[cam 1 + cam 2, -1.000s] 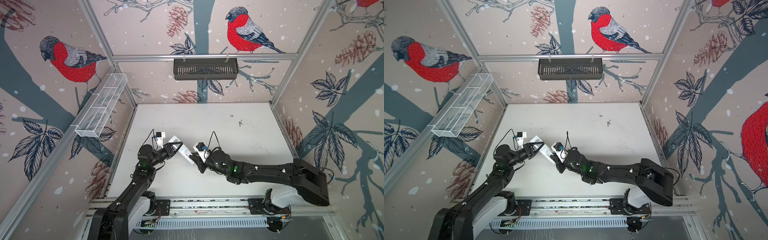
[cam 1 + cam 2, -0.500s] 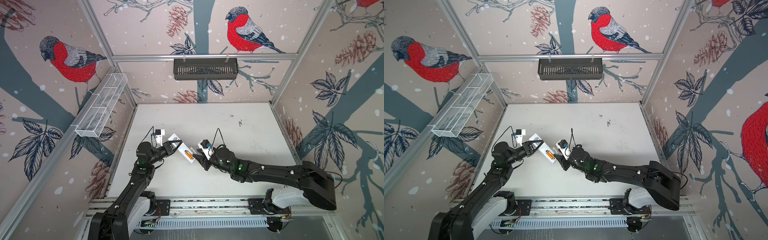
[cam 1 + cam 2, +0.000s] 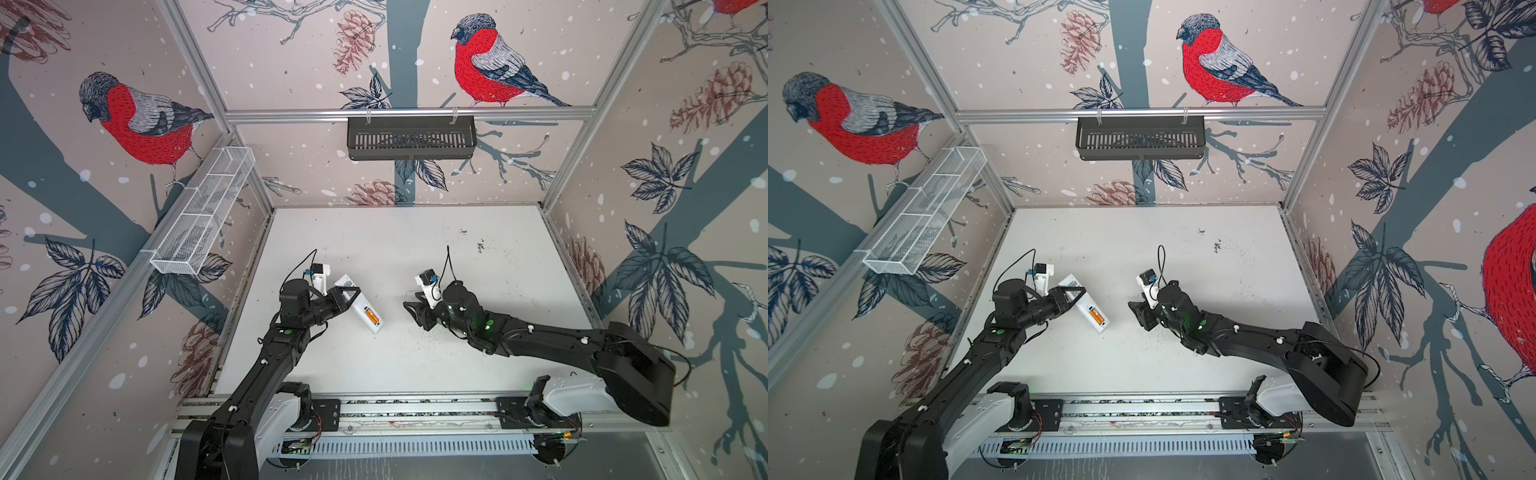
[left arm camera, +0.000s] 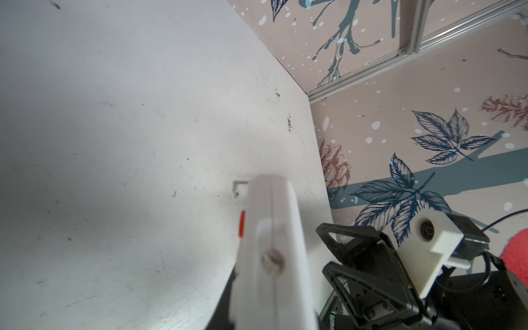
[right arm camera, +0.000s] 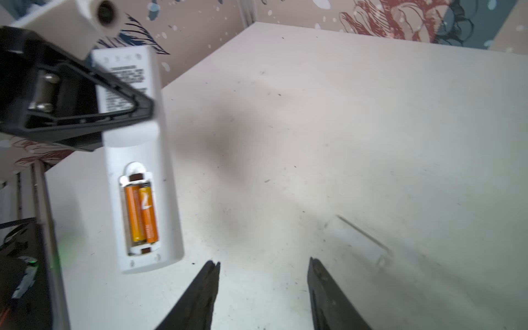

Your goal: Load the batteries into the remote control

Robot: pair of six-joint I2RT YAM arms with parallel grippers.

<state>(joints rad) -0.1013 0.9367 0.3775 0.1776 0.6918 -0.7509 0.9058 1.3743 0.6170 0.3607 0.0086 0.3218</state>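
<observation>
The white remote control [image 3: 356, 308] [image 3: 1080, 308] lies slanted, back side up, with my left gripper [image 3: 347, 295] [image 3: 1074, 293] shut on its upper half. Its battery bay is uncovered, and the two orange batteries [image 3: 371, 318] [image 3: 1096, 316] [image 5: 141, 213] sit side by side inside it. The right wrist view shows the remote [image 5: 143, 154] with the left gripper's black finger [image 5: 85, 108] across its printed label. My right gripper [image 3: 414, 315] [image 3: 1137, 313] [image 5: 263, 261] stands open and empty over the bare table, a short way right of the remote's free end. In the left wrist view the remote [image 4: 271, 228] fills the foreground.
A black slatted basket [image 3: 411, 139] hangs on the back wall. A white wire basket [image 3: 203, 216] runs along the left wall. The arms' metal rail [image 3: 374, 409] borders the front of the white table [image 3: 415, 365]. Patterned walls close in three sides.
My right gripper has pulled back to the right, away from the remote, and opened. The batteries in the bay now show. The left gripper still holds the remote, shifted slightly.
</observation>
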